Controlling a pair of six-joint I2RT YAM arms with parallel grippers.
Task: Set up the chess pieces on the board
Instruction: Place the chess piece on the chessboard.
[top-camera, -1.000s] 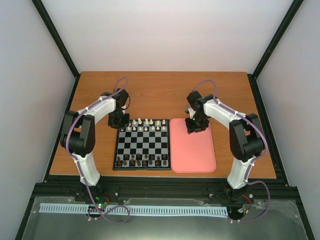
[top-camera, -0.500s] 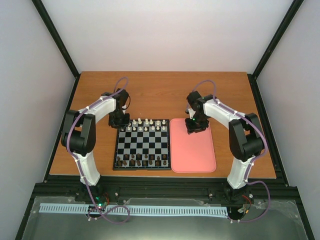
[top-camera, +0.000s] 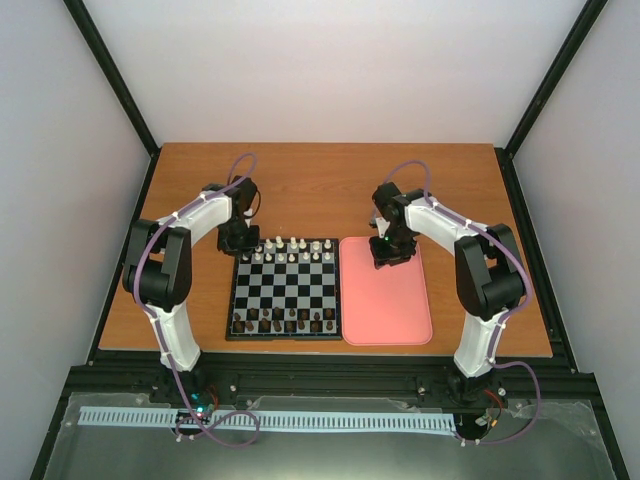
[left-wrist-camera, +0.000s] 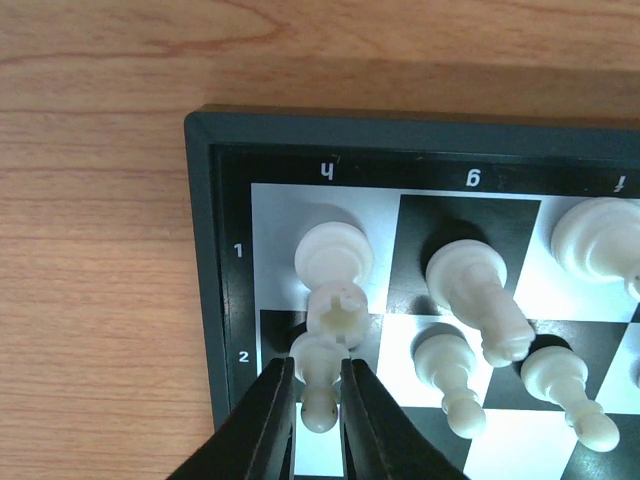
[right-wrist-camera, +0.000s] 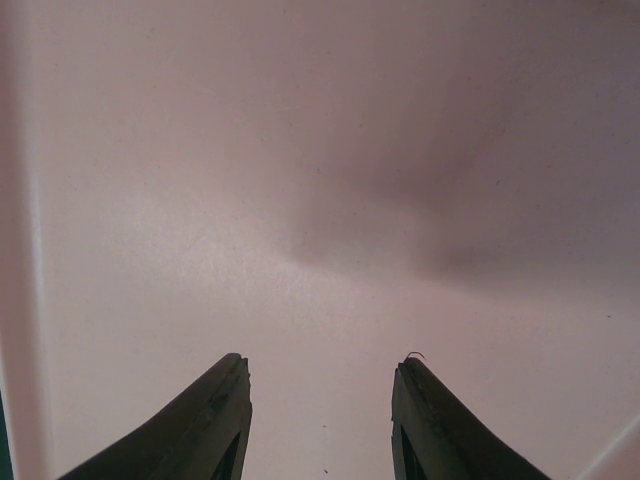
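White chess pieces (left-wrist-camera: 465, 275) are ranged along the far rows of the board (top-camera: 285, 288). A corner pawn (left-wrist-camera: 320, 408) is pinched, apparently, by the narrowed left gripper (left-wrist-camera: 316, 366). The right gripper (right-wrist-camera: 322, 362) is held partly open over the pink tray (top-camera: 385, 300).

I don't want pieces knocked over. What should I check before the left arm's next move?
1. Grip: the left fingers shut around the corner pawn: ok.
2. The corner pawn seated flat on its square: cannot tell, its base is partly hidden.
3. The rook behind it upright, clear of the fingers: ok.
4. The neighbouring pawn upright, apart from the fingers: ok.
5. The right fingers open, holding nothing, over the tray: ok.
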